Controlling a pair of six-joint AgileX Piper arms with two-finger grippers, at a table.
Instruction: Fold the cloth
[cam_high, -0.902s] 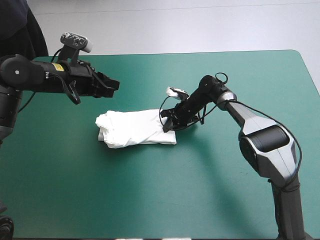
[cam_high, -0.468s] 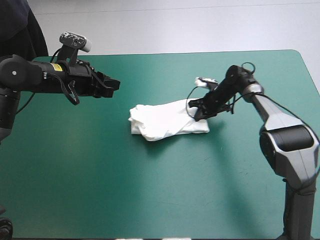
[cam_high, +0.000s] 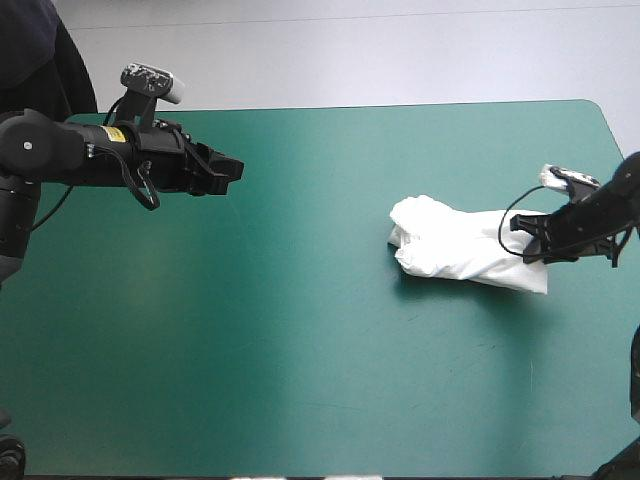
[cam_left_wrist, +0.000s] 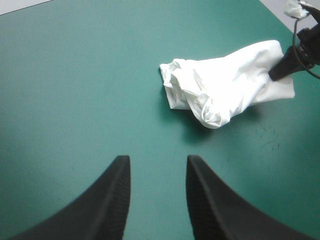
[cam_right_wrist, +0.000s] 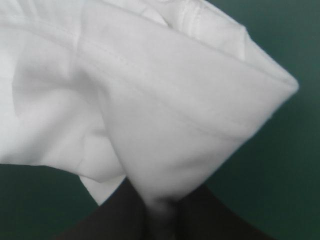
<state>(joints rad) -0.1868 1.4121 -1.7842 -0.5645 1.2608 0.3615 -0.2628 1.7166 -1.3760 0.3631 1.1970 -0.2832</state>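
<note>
Fingers of the right gripper (cam_right_wrist: 160, 214): pressed almost together on one corner of the T-shirt (cam_high: 455, 255), with the white cloth pinched between the two black tips. Fingers of the left gripper (cam_left_wrist: 157, 165): spread apart, with nothing between them and only the teal-green cover (cam_high: 300, 350) beneath. Held above the table's left part, well apart from the cloth and pointed toward it.

As for the T-shirt: held over the table's right part as a folded bundle, about midway between the far and the near edge. Held corner toward the right edge. Other end toward the table's middle, thick and rumpled, with loose layers on show. Resting on the cover at its other end at most. Pinched corner raised off the cover.

Probably close to the end of the task, with the folds seemingly made and only the placing of the bundle in hand. Next, most likely: to open the right fingers, to let the corner go, then to draw back low and straight. Calls for care not to catch the top layer, at the risk of pulling the fold open. Possibly also a light press on the rumpled end with the left gripper, for a neater bundle.
</note>
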